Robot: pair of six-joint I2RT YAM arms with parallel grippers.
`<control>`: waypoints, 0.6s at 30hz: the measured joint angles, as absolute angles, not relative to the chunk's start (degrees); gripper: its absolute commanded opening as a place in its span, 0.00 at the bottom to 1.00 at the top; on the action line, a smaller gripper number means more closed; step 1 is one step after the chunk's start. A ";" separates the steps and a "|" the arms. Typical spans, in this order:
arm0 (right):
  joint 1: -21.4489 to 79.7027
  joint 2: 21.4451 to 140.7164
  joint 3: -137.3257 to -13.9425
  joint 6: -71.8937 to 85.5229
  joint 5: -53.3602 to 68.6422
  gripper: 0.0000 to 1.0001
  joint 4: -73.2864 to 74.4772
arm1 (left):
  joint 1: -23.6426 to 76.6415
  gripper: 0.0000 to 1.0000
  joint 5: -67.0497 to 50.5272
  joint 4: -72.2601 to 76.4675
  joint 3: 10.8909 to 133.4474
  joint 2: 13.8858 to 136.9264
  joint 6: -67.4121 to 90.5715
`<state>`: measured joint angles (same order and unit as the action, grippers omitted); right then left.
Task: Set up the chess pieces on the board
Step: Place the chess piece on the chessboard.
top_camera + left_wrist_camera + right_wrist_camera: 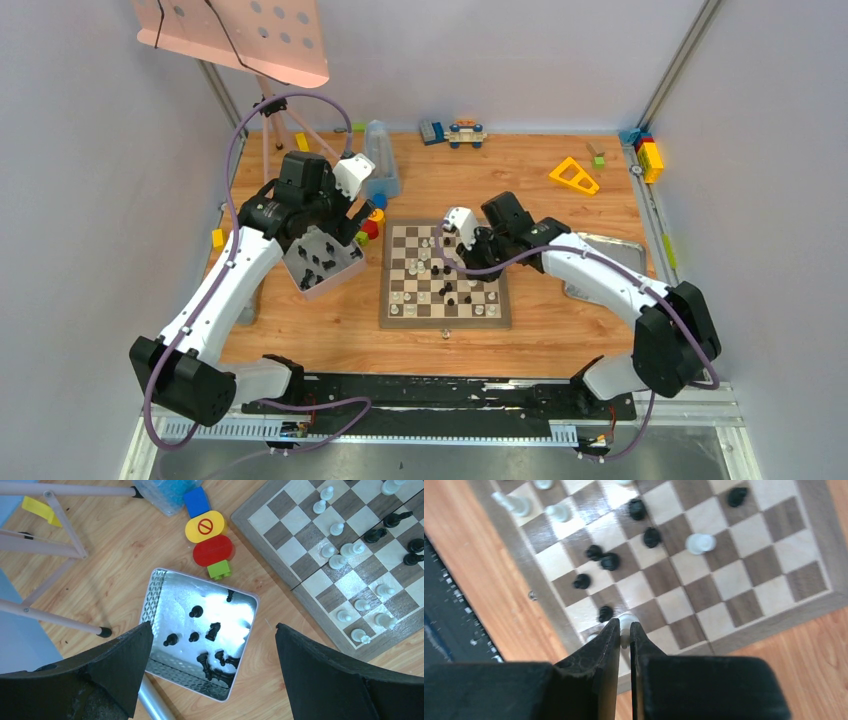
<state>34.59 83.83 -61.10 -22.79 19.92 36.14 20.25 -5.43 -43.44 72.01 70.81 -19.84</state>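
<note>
Over the board [769, 625], the right tool [624, 630] is clenched on a white piece [626, 621], likely to seat it on its square. The left tool [212, 630] hangs released above the tray [150, 605], positioned to pick black pieces [195, 611].

Left pincer [212, 627] gapes wide; right pincer [624, 627] is pinched together.

Checkered wooden board [445, 320] lying flat.
White pieces [338, 528] and black pieces [610, 561] scattered across squares; more black in metal tray [150, 600]; one white piece [626, 621] pinched by right gripper [624, 630].
</note>
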 measured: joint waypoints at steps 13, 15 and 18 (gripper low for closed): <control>44.27 81.60 -54.17 -22.76 21.32 0.00 36.93 | 20.25 1.00 -5.32 -44.10 73.25 70.83 -19.64; 44.73 82.15 -54.11 -22.76 21.23 0.00 36.56 | 20.25 1.00 -5.30 -44.10 73.34 70.83 -19.64; 45.01 83.00 -54.02 -22.76 21.06 0.00 35.66 | 20.25 1.00 -5.30 -44.18 73.34 70.83 -19.64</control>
<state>45.01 83.00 -54.02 -22.76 21.06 35.66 20.25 -5.30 -44.18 73.34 70.83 -19.64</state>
